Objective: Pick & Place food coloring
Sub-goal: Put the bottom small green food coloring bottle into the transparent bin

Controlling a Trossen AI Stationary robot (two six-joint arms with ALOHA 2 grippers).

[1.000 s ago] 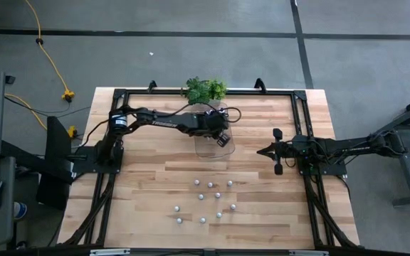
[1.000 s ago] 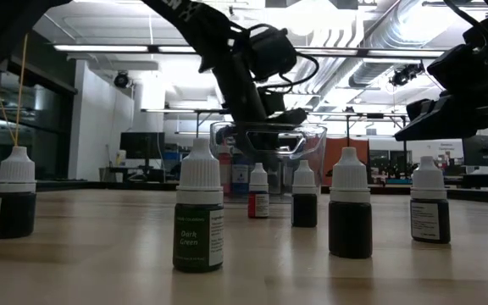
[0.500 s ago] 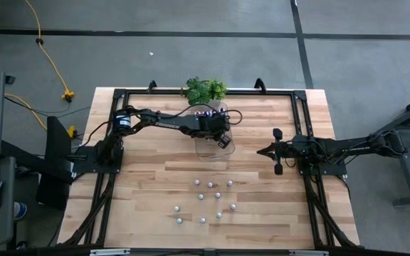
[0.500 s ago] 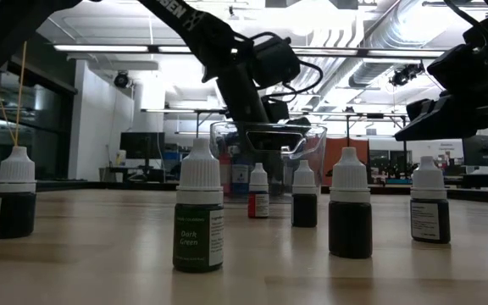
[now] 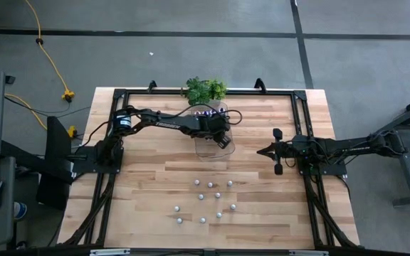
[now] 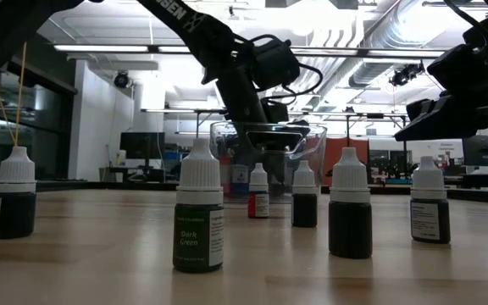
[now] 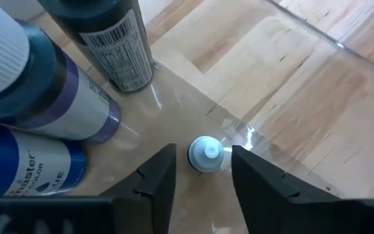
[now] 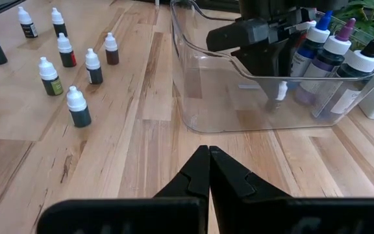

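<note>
My left gripper [image 7: 203, 151] reaches down into the clear plastic tray [image 5: 206, 149] at the table's far middle. It is open, one finger on each side of a small white-capped food coloring bottle [image 7: 206, 155], with a thin gap on both sides. That bottle [image 8: 281, 91] stands upright on the tray floor. Bigger bottles with blue and purple tops [image 8: 333, 42] stand at the tray's far end [image 7: 50, 97]. Several small bottles [image 5: 208, 198] stand on the table's near half [image 6: 199, 207]. My right gripper [image 8: 208, 156] waits shut over the table's right side [image 5: 262, 151].
A green leafy plant [image 5: 205, 89] sits at the far edge, right behind the tray. A black metal frame [image 5: 301, 135] runs around the table. Bare wood lies between the tray and the small bottles [image 8: 63, 65].
My left gripper has shifted a little over the tray and dipped slightly lower into it. The right arm and the bottles on the table have kept still.
</note>
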